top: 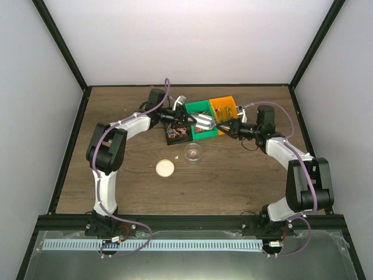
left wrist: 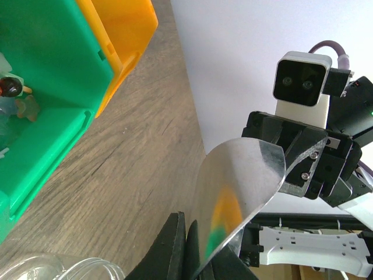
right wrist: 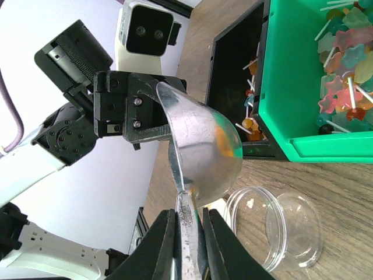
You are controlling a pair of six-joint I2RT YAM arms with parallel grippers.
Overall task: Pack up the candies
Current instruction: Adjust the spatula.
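The candies (right wrist: 345, 51) are small coloured sweets on sticks, heaped in the green bin (right wrist: 280, 87), and more candies (right wrist: 252, 121) lie in the black bin (right wrist: 230, 64). A silver scoop (right wrist: 204, 146) hangs over the table between the two arms, with nothing visible in its bowl. My left gripper (left wrist: 204, 236) is shut on the scoop's bowl rim (left wrist: 242, 186). My right gripper (right wrist: 189, 219) has its fingers pressed on the scoop's handle (right wrist: 187, 230). In the top view the left gripper (top: 187, 118) and right gripper (top: 225, 127) face each other across the scoop (top: 204, 122).
An orange bin (top: 224, 107) stands right of the green bin (top: 198, 108); the black bin (top: 177, 136) is just left of the green bin. An open clear jar (top: 193, 153) stands below the scoop, and a round beige lid (top: 165, 168) lies to its front left.
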